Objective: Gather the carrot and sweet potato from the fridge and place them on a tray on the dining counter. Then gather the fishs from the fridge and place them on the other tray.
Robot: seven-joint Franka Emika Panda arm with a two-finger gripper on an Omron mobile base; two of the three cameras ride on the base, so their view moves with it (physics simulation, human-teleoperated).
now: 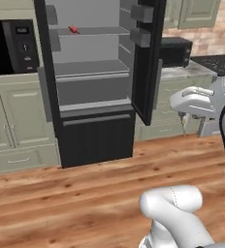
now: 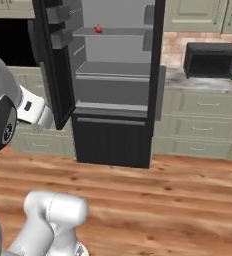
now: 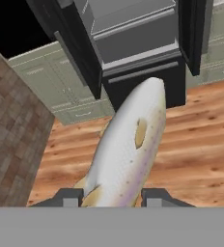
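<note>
Smooth, glossy speckled skin on the pale fish (image 3: 128, 154), matt black fridge (image 1: 97, 135) (grey interior), varnished wood-plank floor (image 1: 61, 203)

Base views flank open fridge (image 1: 95, 72); hand view looks down close.

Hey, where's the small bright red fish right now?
The small bright red fish lies on the upper shelf inside the open black fridge, toward its left in the left base view, well above the bottom drawer.
</note>
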